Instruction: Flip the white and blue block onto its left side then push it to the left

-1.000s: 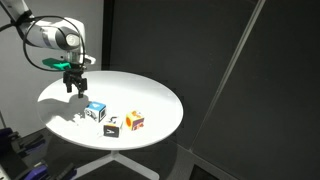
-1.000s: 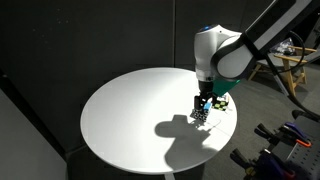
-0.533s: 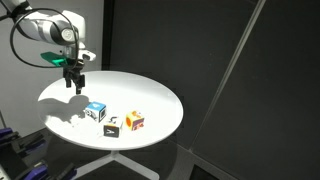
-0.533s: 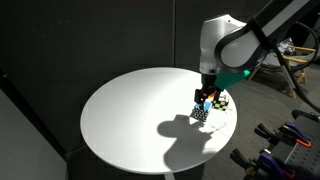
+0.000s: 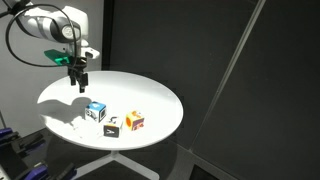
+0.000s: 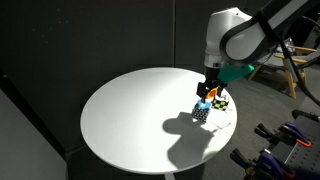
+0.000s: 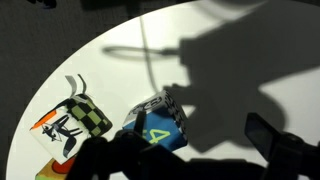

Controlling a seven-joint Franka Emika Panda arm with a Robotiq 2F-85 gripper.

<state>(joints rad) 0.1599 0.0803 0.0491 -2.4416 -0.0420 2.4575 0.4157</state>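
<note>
since it looks like a small stiff cube, the white and blue block (image 5: 96,111) should tip easily, maybe slide; it sits on the table (image 5: 150,92) near its edge; gripper (image 5: 79,86) hangs above, fingers spread, empty; i'd push a top edge

Light: one strong source overhead, falling on the white table (image 5: 150,95); the black backdrop (image 5: 250,60) is dim in both exterior views.
Tabletop: bright, close to glare.
Shadows: hard-edged; the arm's shadow (image 6: 185,125) lies dark on the tabletop and spreads broad in the wrist view.
Focus: white and blue block (image 7: 160,122) fairly sharp; lower edge of the wrist view black and blurred.
Exterior views: small, coarse.
</note>
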